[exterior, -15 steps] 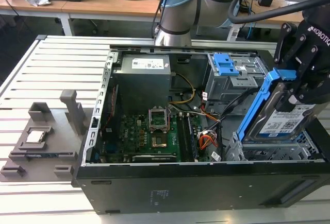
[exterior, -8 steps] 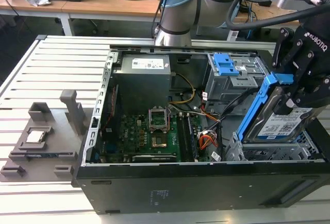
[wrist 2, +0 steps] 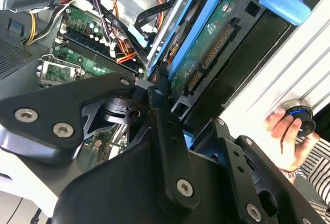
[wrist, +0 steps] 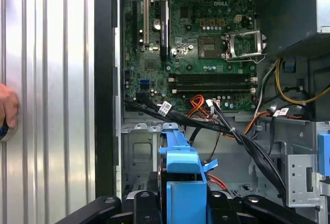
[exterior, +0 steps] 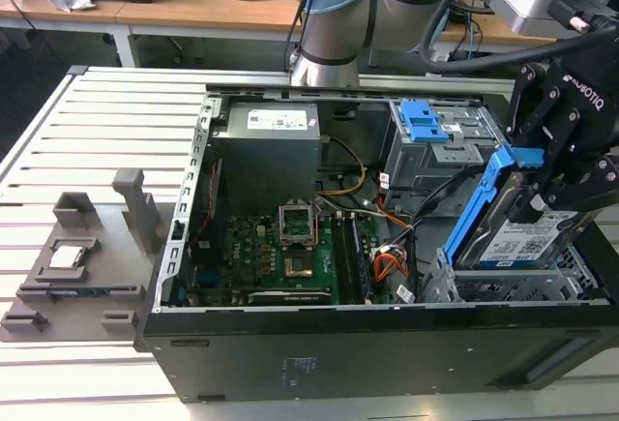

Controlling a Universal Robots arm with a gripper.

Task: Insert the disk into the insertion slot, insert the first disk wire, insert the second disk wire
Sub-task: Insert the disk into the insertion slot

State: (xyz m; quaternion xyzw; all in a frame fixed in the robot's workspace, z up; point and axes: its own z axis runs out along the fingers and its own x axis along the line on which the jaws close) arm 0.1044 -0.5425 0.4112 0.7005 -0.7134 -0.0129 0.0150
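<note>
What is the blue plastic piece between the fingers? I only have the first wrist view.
Observer: It's the carrier of the disk. The exterior view shows its white-and-blue label, with the fingers holding the carrier.
Reviewer: Is it seated yet?
Observer: Not yet. In the exterior view it hangs tilted, its lower end just above the low grey cage at the exterior view's right.
Reviewer: What is the hand beside the case doing?
Observer: In the second wrist view, a person's hand touches a round black knob with a blue ring.
</note>
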